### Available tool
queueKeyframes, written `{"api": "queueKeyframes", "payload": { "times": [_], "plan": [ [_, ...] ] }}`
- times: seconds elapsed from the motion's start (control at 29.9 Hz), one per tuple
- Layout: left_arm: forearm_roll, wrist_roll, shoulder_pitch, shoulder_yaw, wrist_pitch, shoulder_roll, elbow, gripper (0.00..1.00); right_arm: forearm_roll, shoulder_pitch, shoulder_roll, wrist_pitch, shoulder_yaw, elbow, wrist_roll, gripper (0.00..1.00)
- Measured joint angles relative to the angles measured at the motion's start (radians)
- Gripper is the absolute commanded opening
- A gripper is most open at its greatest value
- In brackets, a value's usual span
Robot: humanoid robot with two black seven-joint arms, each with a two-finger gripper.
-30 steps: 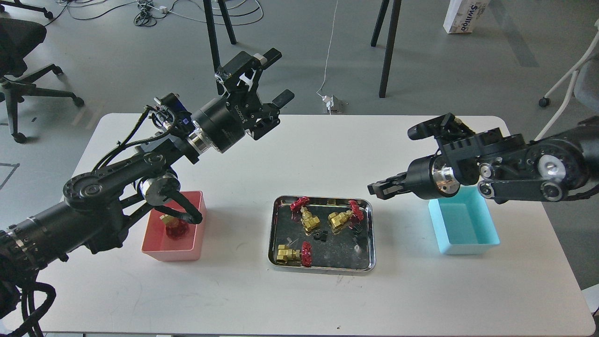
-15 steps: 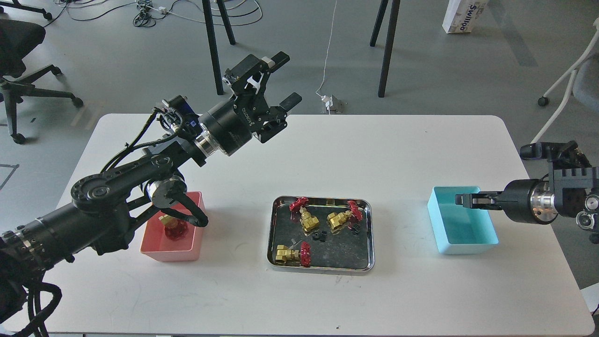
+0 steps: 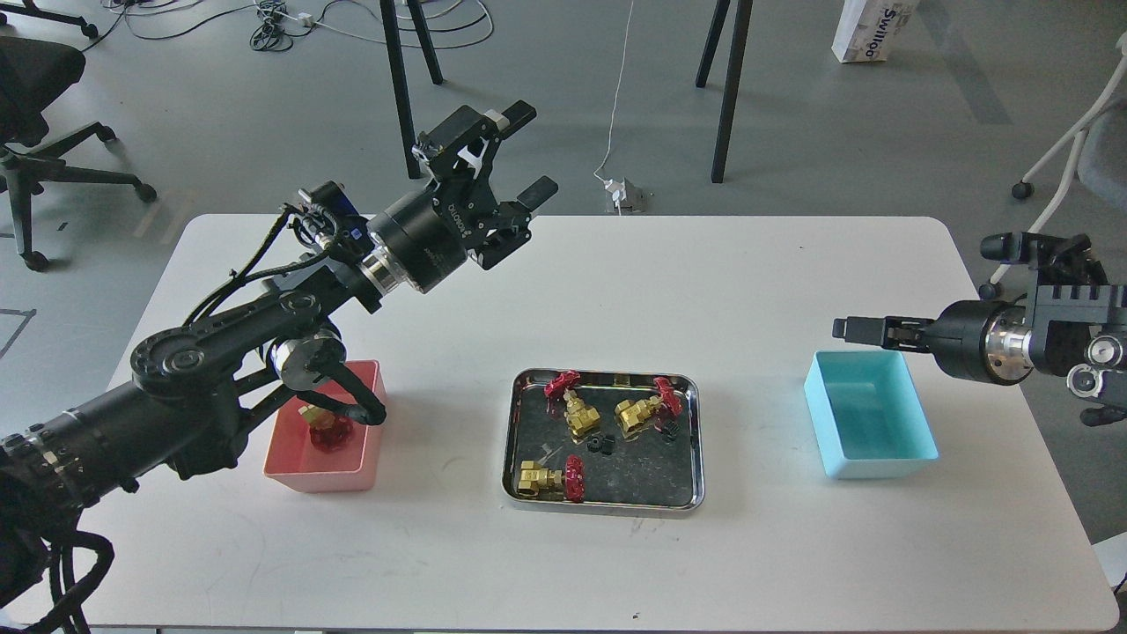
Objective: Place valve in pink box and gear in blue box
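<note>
Left gripper [image 3: 526,151]: I read the two fingers as spread apart with nothing between them; raised over the far left part of the table [image 3: 563,563]; against half a second ago it has backed off a little toward the left, pose otherwise the same.

Right gripper [image 3: 845,329]: seen side-on and dark; fingers lie close together but I cannot tell whether they are fully closed; half a second ago the tip sat over the blue box [image 3: 870,426], now it has moved across and hangs just past the box's far rim; a second ago this arm reached much further in, toward the tray [image 3: 606,504].

Pink box [image 3: 322,478]: near left of the table, partly behind my left arm; one valve [image 3: 327,428] stands inside, red wheel facing down toward me; unmoved across all three frames.

Tray: middle of the table; holds three more valves; one at the far left [image 3: 570,406], one at the far right [image 3: 650,407], one at the near left [image 3: 550,478]; none has shifted.

Gears: one small black gear [image 3: 600,444] between the two far valves; another [image 3: 669,430] just beside the right-hand valve; both in the tray, same spots as before.

Blue box: right side of the table, well apart from the tray; I can make out nothing inside it; position unchanged.
</note>
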Motion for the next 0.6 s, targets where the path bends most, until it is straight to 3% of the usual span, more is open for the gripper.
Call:
{"api": "queueKeyframes", "payload": {
  "times": [0.13,0.23,0.3,0.4,0.5,0.6],
  "plan": [
    [-0.001,0.0,-0.031,-0.013,-0.076,0.0,0.116,0.99,0.366,-0.046,-0.023,-0.033,0.282,-0.007,0.019,0.99],
    [-0.006,0.0,-0.068,-0.028,-0.152,-0.002,0.229,0.99,0.664,-0.104,-0.023,-0.025,0.499,-0.004,0.082,0.99],
    [-0.027,0.0,-0.081,-0.08,-0.168,-0.003,0.305,0.99,0.846,-0.155,-0.011,0.033,0.637,0.002,0.141,0.99],
    [-0.107,0.0,-0.085,-0.232,-0.173,-0.029,0.406,0.99,1.01,-0.239,0.019,0.217,0.778,0.004,0.207,0.99],
    [-0.189,0.0,-0.084,-0.327,-0.173,-0.077,0.481,0.99,1.076,-0.329,0.063,0.336,0.865,-0.008,0.238,0.99],
    [-0.229,0.0,-0.083,-0.346,-0.174,-0.104,0.505,0.99,1.087,-0.395,0.089,0.358,0.928,-0.016,0.249,0.99]
  ]
}}
